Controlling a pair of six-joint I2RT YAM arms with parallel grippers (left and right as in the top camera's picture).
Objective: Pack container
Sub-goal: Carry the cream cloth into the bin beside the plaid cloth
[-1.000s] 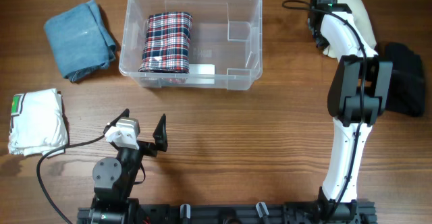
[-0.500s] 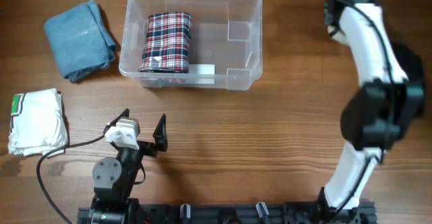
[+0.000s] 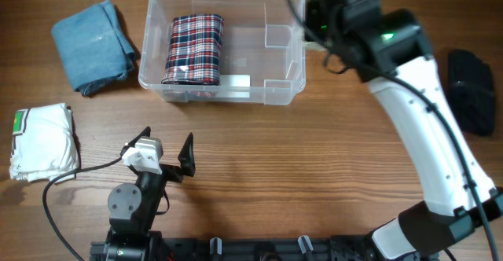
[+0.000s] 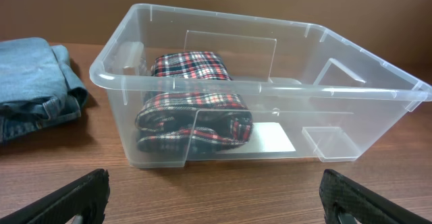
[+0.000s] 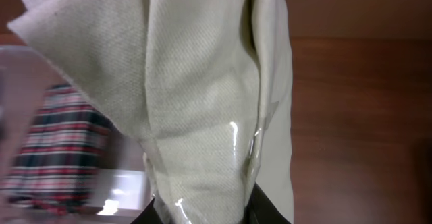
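We see our right gripper (image 3: 313,16) apparently clamped on a cream cloth (image 5: 202,82) beside the container (image 3: 222,94) (plaid cloth (image 3: 194,49) inside), while the left gripper (image 4: 216,196) has its jaws apart.

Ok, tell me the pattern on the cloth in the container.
The folded cloth is red, navy and white plaid, clearest in left wrist view.

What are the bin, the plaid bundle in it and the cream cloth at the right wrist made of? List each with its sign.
Container: clear glossy plastic, see-through with highlights.
Plaid bundle: soft woven fabric, probably flannel, folds rounded.
Cream cloth: matte twill-like weave; a shiny clear strip, perhaps tape.
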